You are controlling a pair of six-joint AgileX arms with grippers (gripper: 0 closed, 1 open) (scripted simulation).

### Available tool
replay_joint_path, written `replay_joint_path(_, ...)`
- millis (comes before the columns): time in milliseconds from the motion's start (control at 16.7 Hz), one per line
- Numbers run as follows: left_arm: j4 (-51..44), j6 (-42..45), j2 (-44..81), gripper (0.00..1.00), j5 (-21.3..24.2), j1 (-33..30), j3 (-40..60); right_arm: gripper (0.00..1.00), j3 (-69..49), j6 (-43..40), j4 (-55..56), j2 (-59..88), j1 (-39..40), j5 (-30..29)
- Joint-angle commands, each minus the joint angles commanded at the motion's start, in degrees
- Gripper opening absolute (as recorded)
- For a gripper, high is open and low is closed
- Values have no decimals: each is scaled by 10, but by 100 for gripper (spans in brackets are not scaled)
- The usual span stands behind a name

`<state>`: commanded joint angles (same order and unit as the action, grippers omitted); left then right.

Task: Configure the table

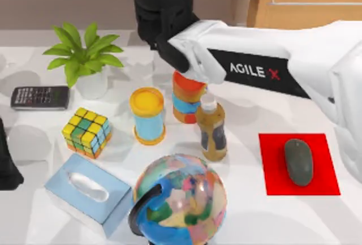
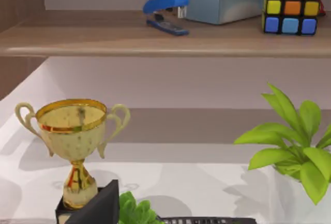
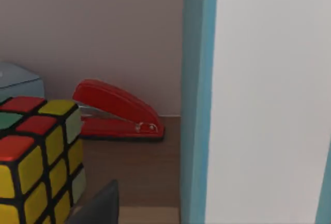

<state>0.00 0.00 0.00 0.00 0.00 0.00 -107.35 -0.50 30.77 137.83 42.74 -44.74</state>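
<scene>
The white table (image 1: 243, 211) carries many objects. My right arm (image 1: 254, 69) reaches from the right across the table's back, its black wrist (image 1: 161, 16) at the shelf edge over the back middle. In the right wrist view a dark part of my right gripper (image 3: 98, 206) sits close to a colour cube (image 3: 36, 151), a red stapler (image 3: 116, 113) and a white panel with a teal edge (image 3: 196, 100). My left arm (image 1: 7, 163) is parked at the table's left edge; its wrist view looks over the table (image 2: 207, 182) toward the shelf.
On the table stand a globe (image 1: 181, 200), tissue box (image 1: 87, 194), colour cube (image 1: 86, 132), yellow-lidded can (image 1: 148, 115), striped can (image 1: 186, 98), bottle (image 1: 212, 129), plant (image 1: 85, 58), remote control, and mouse (image 1: 298, 162) on a red mat (image 1: 271, 166). A gold trophy (image 2: 75, 131) stands at the left.
</scene>
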Motion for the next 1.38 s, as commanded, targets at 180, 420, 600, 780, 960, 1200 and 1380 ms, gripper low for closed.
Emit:
replay_joint_path(180,0,0,0,100,0,0,0,100,1,-1,1,-3,-3,1)
replay_joint_path(420,0,0,0,100,0,0,0,100,-30,0,-14,16,-7,7)
replay_joint_path(600,0,0,0,100,0,0,0,100,-64,-1,-28,35,-14,14)
replay_joint_path(780,0,0,0,100,0,0,0,100,-68,-1,-30,37,-15,14)
replay_joint_path(960,0,0,0,100,0,0,0,85,-68,-1,-30,37,-15,14)
replay_joint_path(1200,0,0,0,100,0,0,0,55,-68,-1,-30,37,-15,14)
replay_joint_path(1380,0,0,0,100,0,0,0,32,-68,-1,-30,37,-15,14)
